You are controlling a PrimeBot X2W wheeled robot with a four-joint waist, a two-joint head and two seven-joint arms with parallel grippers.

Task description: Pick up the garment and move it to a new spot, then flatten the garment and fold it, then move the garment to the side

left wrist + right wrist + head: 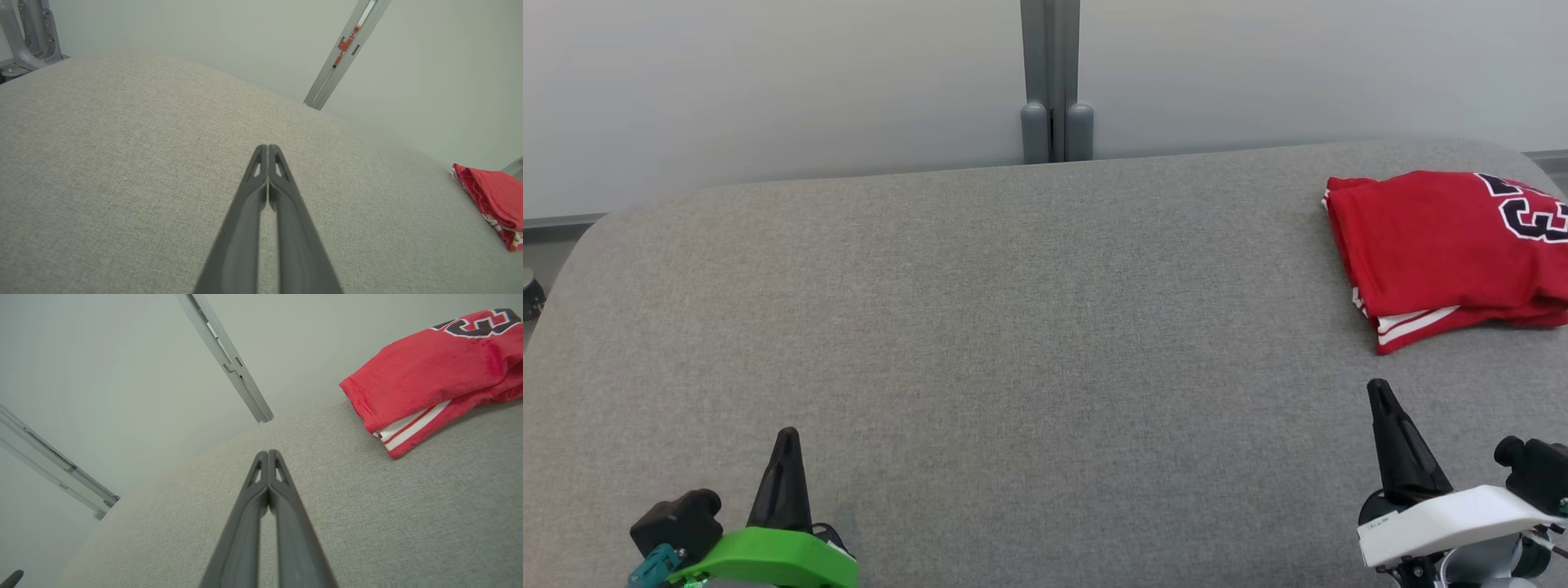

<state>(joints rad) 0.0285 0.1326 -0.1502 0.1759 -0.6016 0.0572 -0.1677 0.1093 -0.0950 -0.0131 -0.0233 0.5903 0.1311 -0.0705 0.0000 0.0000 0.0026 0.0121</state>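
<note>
Grey table [1013, 327] bore the garment [1437, 245], folded, just beyond the clenched, empty right gripper [1378, 387], left gripper [787, 434] likewise clenched; task seemingly finished.

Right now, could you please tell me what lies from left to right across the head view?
In order: left gripper → grey post → red garment. The right gripper overlaps the garment's span, nearer the robot, so I leave it unordered.
</note>
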